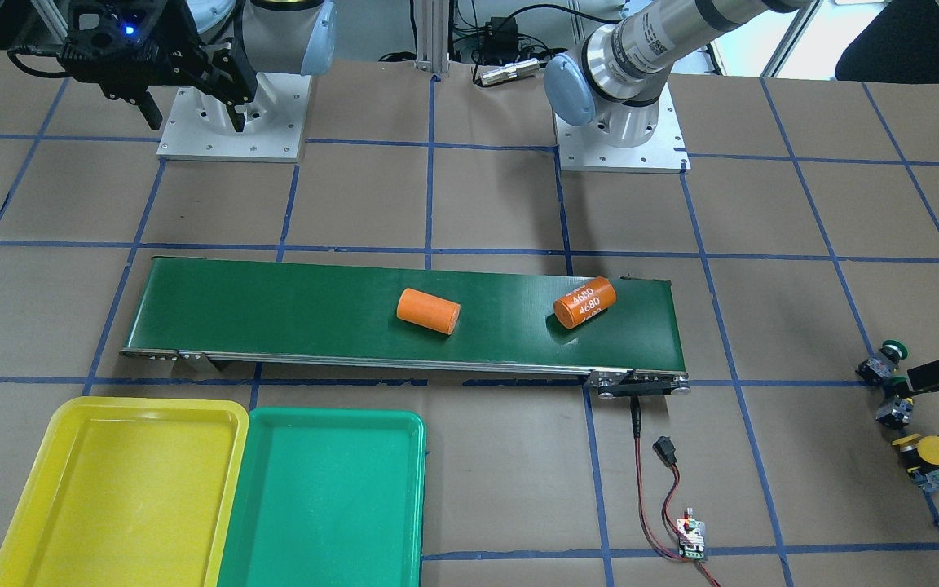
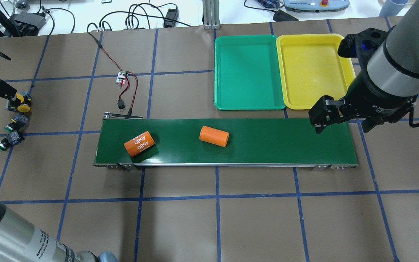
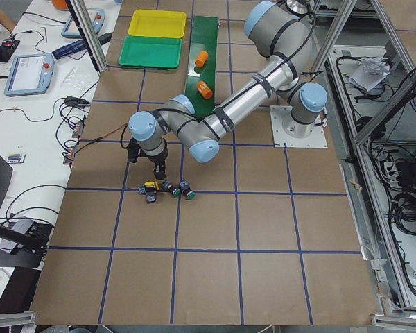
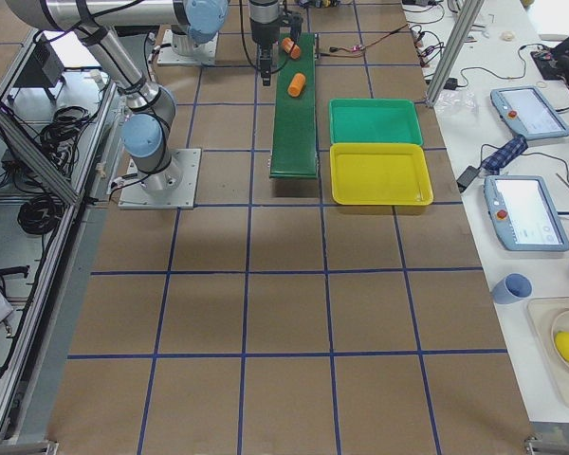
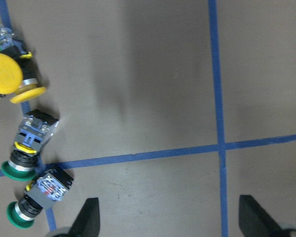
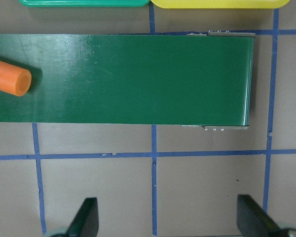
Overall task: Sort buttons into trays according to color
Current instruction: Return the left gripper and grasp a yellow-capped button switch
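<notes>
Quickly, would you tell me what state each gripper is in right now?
Left gripper: open, holding nothing.
Right gripper: open, holding nothing.

The brown tabletop (image 2: pixel 253 218), gridded in blue tape (image 2: pixel 216 196), carries a green conveyor belt (image 2: pixel 267 142). A green tray (image 2: pixel 249 72) and yellow tray (image 2: pixel 315 69) lie touching beside it; four buttons (image 2: pixel 23 105) cluster near the left end
</notes>
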Controlling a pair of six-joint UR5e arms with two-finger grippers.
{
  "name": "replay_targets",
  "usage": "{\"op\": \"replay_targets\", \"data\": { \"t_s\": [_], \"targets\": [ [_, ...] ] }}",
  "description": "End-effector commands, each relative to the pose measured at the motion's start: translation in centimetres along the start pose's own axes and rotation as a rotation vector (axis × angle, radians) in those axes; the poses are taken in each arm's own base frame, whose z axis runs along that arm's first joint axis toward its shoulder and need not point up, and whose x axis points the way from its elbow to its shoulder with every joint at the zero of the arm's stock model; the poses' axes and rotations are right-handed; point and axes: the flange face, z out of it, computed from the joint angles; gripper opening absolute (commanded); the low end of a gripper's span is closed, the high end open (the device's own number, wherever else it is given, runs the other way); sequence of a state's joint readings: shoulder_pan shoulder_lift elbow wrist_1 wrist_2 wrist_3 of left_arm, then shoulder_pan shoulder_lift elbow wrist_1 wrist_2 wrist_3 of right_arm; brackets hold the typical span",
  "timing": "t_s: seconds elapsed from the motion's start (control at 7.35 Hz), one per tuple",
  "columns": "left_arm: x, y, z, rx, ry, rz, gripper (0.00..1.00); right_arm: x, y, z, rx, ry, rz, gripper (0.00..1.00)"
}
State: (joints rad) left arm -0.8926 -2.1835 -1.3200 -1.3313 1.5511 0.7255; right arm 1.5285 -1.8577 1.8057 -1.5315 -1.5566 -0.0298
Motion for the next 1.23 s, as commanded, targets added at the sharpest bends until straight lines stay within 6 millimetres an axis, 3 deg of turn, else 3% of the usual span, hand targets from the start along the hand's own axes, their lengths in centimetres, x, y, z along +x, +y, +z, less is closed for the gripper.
{"op": "replay_targets", "data": {
  "t_s": [0.0,0.14,0.27,0.68,0.95,1.09],
  "targets": [
    [-3.0,-0.2,3.2,-0.016,0.020,0.086,1.00,0.1,0.0,-0.1,0.001,0.003,-0.002,1.00],
    [-3.8,0.5,4.1,-0.024,0.036,0.075,1.00,0.0,0.1,-0.1,0.003,0.000,-0.002,1.00],
    [-5.2,0.6,4.0,-0.017,0.022,0.177,1.00,0.0,0.1,-0.1,0.003,0.002,-0.002,1.00],
    [-8.0,-2.0,3.8,0.023,-0.069,0.388,1.00,0.1,0.2,-0.2,0.002,0.005,-0.002,1.00],
    [-8.6,-2.8,4.7,0.037,-0.055,0.654,1.00,0.0,0.2,-0.2,0.002,0.005,-0.003,1.00],
    [-8.7,-2.8,5.3,0.033,-0.044,0.676,1.00,0.1,0.2,-0.1,0.001,0.003,-0.002,1.00]
  ]
}}
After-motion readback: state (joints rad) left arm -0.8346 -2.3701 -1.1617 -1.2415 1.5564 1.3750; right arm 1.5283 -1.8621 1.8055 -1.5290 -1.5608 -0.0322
